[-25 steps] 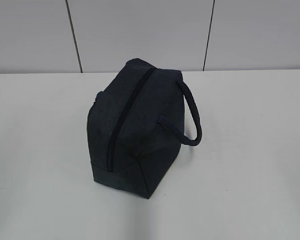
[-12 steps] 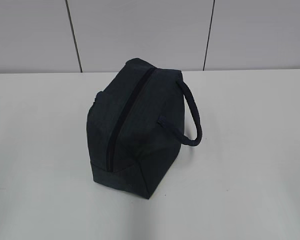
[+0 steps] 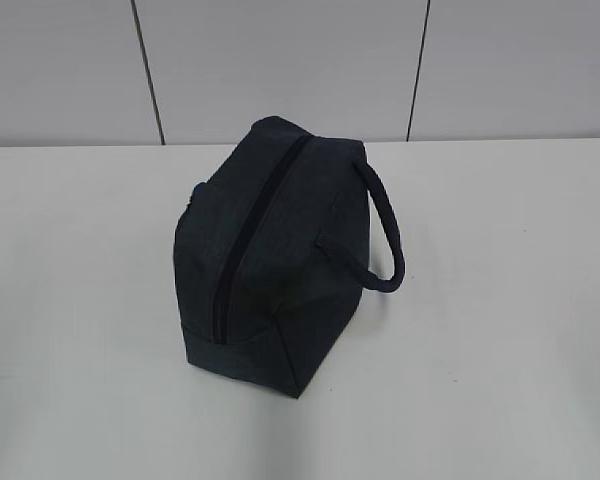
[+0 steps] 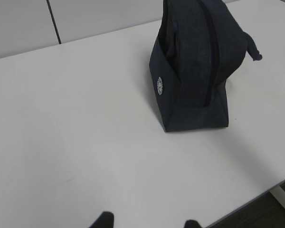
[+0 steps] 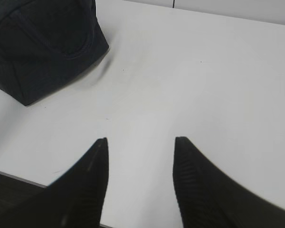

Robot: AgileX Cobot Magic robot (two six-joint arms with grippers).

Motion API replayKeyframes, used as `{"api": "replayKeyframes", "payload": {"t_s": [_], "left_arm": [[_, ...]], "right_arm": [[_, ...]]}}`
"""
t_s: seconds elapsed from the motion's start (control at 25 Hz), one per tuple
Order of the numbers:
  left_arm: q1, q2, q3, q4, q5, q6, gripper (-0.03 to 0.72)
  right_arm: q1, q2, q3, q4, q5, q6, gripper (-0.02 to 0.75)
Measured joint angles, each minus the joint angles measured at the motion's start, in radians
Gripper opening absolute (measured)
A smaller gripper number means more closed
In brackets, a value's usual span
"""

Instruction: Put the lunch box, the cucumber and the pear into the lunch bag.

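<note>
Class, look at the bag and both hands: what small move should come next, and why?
Probably none beyond checking: the bag stands on the table with its zipper looking closed, no food in view, and both hands, left and right, open and well clear of it.

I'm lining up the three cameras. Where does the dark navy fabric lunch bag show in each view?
Exterior: dark navy fabric lunch bag at centre, on the white table.
Left wrist: upper right.
Right wrist: top-left corner, partly cut off.
Shared landmark: its padded loop handle, whose end shows in the left wrist view.
</note>
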Motion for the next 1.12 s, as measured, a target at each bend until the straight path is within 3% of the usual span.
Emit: {"api": "replayKeyframes", "payload": {"t_s": [0.96, 1.12], "left_arm": [[0.0, 0.0, 0.0, 0.0, -0.001, 0.0, 0.276], [0.045, -0.021, 0.0, -0.001, -0.001, 0.0, 0.276]], "right_arm": [[0.0, 0.0, 0.026, -0.013, 0.066, 0.0, 0.351], [0.0, 0.0, 0.026, -0.014, 0.066, 0.0, 0.351]]}}
